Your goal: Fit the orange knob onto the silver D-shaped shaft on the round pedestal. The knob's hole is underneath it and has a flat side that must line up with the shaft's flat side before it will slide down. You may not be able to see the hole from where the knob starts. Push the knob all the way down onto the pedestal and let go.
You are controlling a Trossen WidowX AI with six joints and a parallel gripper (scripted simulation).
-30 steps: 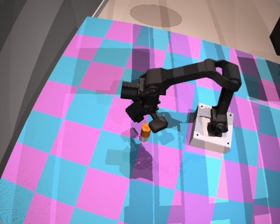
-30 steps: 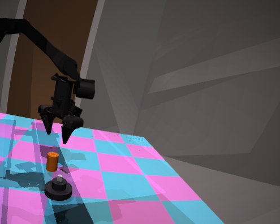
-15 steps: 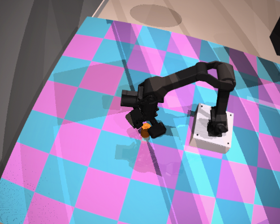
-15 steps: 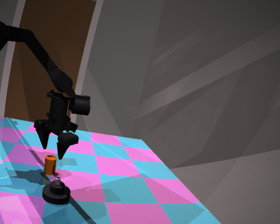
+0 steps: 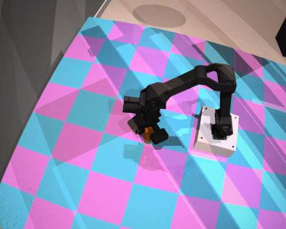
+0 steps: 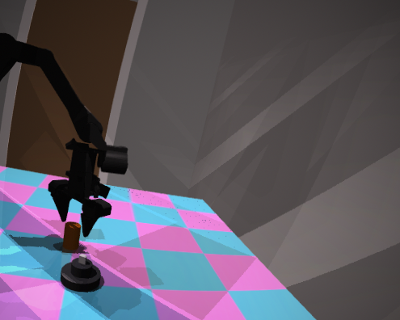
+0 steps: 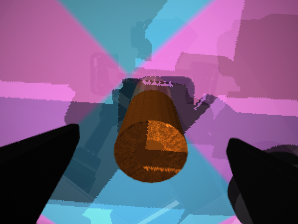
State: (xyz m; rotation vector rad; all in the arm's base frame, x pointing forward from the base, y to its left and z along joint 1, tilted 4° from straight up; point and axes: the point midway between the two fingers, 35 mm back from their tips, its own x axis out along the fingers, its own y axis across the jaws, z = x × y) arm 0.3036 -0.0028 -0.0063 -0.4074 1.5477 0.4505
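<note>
The orange knob [image 5: 147, 137] [image 6: 71, 237] [image 7: 151, 152] stands upright on the checkered table. My gripper [image 5: 146, 131] [image 6: 75, 228] [image 7: 154, 138] is open and empty, pointing down over the knob. In the wrist view the knob lies about midway between the two fingers, with a gap on each side. In the exterior view the fingertips are near the height of the knob's top. The dark round pedestal [image 6: 80, 280] carries the short silver shaft [image 6: 82, 258] pointing up, close beside the knob. In the wrist view the pedestal is mostly hidden behind the right finger. The knob's hole is hidden underneath.
The arm's pale base block [image 5: 215, 148] stands to the right of the knob in the top view. The checkered table [image 5: 106, 189] [image 6: 180, 268] bears dark shadows around the gripper and knob. The pedestal stands low near the right finger.
</note>
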